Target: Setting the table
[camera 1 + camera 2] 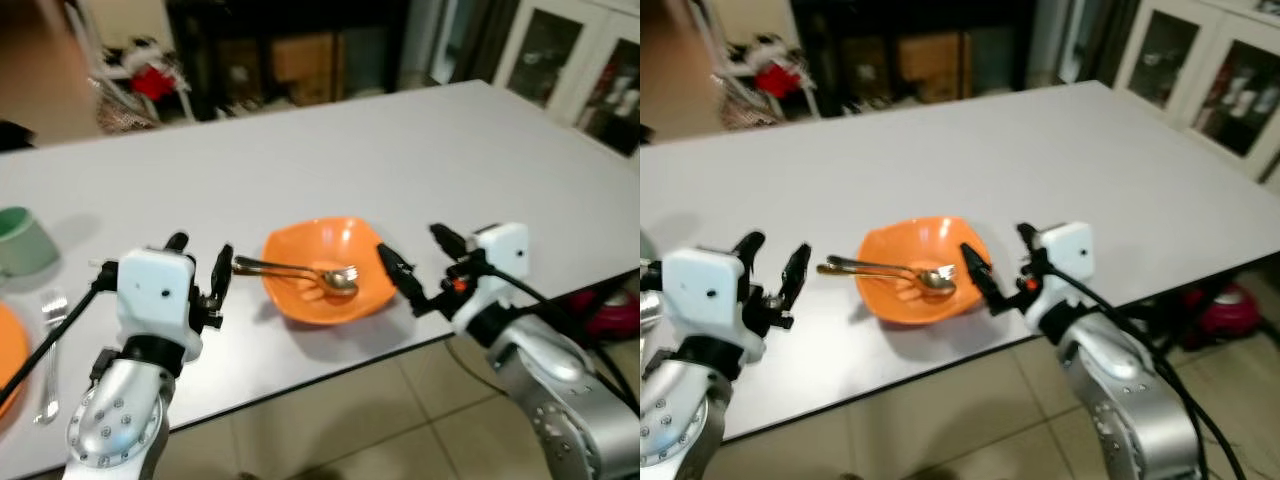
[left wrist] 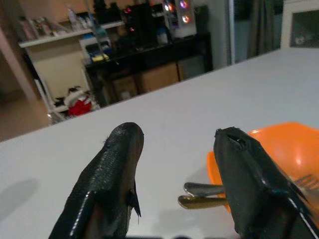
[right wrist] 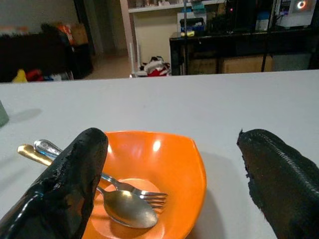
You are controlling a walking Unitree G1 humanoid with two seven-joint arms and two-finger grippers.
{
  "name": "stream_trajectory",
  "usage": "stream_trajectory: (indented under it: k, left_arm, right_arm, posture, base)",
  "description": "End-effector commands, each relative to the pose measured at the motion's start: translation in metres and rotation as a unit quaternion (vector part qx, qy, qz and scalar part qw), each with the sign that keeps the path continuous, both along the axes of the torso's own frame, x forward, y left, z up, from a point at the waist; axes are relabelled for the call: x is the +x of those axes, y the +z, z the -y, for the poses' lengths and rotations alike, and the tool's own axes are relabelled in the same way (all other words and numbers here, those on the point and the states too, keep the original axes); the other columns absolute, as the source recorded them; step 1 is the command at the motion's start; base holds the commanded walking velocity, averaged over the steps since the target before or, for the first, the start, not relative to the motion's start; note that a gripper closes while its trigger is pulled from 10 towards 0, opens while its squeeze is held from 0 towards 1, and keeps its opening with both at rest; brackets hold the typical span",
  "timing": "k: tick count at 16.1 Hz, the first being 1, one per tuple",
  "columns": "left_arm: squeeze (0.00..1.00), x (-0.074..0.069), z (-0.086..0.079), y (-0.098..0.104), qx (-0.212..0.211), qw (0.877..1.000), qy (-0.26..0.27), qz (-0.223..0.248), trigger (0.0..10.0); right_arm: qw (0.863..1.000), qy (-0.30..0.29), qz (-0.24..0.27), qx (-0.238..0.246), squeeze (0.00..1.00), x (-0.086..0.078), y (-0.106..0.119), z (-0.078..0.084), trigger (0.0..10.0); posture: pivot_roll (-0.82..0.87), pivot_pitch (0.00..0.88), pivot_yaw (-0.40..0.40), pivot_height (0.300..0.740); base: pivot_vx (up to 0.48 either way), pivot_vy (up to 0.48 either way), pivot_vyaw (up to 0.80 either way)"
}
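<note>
Between the spread fingers of the left gripper (image 1: 200, 268) nothing is held; the near finger (image 2: 107, 181) and far finger (image 2: 251, 181) stand apart, with the two handle ends showing in the gap just beyond the tips. The right gripper (image 1: 412, 262) likewise stands with its fingers parted and empty, one fingertip (image 3: 70, 184) well above the bowl's (image 1: 305, 245) right rim, the other well off to the side over bare table. The bowl, orange and shallow, sits near the front edge of the white table (image 1: 330, 150), between the two grippers. Inside it lie a spoon (image 3: 124, 211) and a fork (image 3: 134, 191), heads in the hollow, handles crossing the rim and overhanging toward the left gripper. Judged handling: the bowl looks like light, stiff plastic, glossy and apt to slide on the smooth top if pushed; a pinch across the rim wall is the likely hold. The cutlery appears metal, thin, rigid and slippery; the overhanging handles offer the cleanest purchase, since they clear the table. Lifting the bowl with cutlery loose inside risks it sliding out. At the robot's far left sit a green cup (image 1: 22, 240), another fork (image 1: 50, 350) and an orange plate (image 1: 8, 350) edge.
</note>
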State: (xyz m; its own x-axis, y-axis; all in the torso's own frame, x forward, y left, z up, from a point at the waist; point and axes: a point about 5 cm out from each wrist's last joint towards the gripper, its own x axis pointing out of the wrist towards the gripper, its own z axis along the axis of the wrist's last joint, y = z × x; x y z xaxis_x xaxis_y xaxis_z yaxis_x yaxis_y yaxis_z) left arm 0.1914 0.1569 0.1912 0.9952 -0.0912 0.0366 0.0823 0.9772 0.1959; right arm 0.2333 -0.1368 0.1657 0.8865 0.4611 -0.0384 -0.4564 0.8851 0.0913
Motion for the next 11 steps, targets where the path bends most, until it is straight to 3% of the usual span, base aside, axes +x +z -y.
stream_trajectory:
  k: [1,5,7,11]
  left_arm:
    - [0.09,0.001,-0.004,-0.005,-0.003,1.000,0.004,-0.012,10.0]
    - [0.03,0.015,0.001,-0.009,0.025,0.999,-0.027,-0.003,10.0]
    - [0.00,0.019,0.000,-0.007,0.018,1.000,-0.024,0.004,10.0]
    - [0.00,0.011,0.001,-0.012,0.020,1.000,-0.021,-0.005,10.0]
  right_arm:
    - [1.000,0.010,0.005,0.004,0.00,-0.004,0.002,-0.005,10.0]
    - [0.997,0.077,-0.010,0.011,0.00,-0.014,-0.001,-0.013,10.0]
    - [0.996,0.087,-0.006,0.015,0.00,-0.015,0.002,-0.014,10.0]
    - [0.993,0.121,-0.011,0.012,0.00,-0.017,0.003,-0.016,10.0]
  posture:
    - [-0.09,0.000,0.060,0.740]
    - [-0.12,0.000,0.094,0.740]
    - [-0.13,0.000,0.099,0.740]
    - [-0.10,0.000,0.067,0.740]
  base:
    - [0.000,0.000,0.80]
    - [0.000,0.000,0.80]
    - [0.000,0.000,0.80]
    - [0.000,0.000,0.80]
